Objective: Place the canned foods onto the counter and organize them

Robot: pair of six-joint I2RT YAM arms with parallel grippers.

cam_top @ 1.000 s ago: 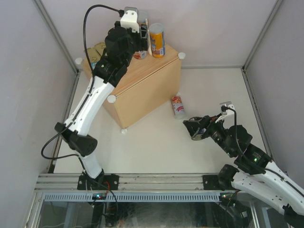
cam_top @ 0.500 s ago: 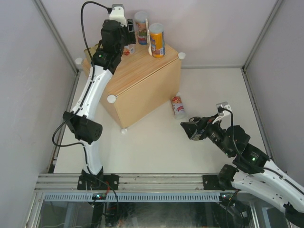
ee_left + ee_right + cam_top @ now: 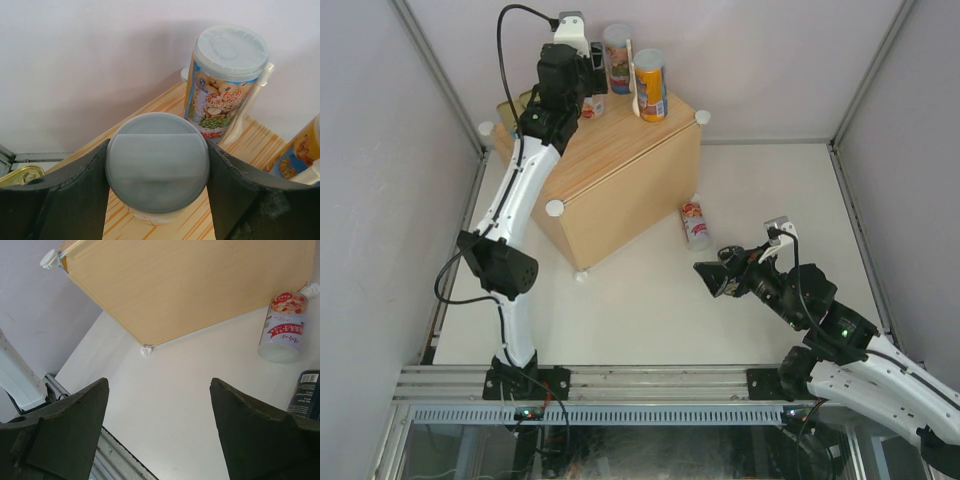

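grips upright grey-lidded can (image 3: 159,170) in left hand (image 3: 157,150), atop counter (image 3: 620,190). keeps right hand (image 3: 159,390) spread, empty. finds red-white can (image 3: 284,327) toppled ahead-right, long axis pointing toward counter, nearer right arm.

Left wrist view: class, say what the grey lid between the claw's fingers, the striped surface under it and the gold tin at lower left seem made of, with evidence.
The grey lid is probably plastic: matte, with a soft moulded step across it. The counter top is wood or wood-look laminate: pale, orange grain streaks, low sheen. The gold tin looks metal: glossy reflective top, raised rim.
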